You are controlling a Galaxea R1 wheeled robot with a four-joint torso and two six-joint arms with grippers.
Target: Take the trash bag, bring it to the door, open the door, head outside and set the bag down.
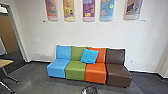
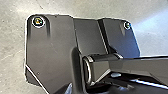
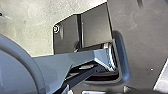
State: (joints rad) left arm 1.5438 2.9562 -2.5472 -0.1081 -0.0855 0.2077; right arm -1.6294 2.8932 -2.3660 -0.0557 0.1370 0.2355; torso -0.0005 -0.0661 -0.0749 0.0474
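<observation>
You face 4 joined blue, green, orange and brown padded seats (image 1: 75, 70). Nearer you is a dark, pale-edged rounded shape (image 1: 90, 90); you can't tell whether it's the trash bag, so its place is uncertain. Probably a driving step, calling for clearance. You can't tell either gripper's opening or load.

The head view's edges cut off your posters (image 1: 88, 9), the table (image 1: 5, 62) and the doorway (image 1: 16, 31). You can't read the posters' blurred details. The cushion (image 1: 89, 56) hides parts of the green seat (image 1: 77, 52) and orange seat (image 1: 101, 55). You get only a blurred, cut-off piece of a dark-and-pale object (image 1: 90, 90), too unclear to name.
</observation>
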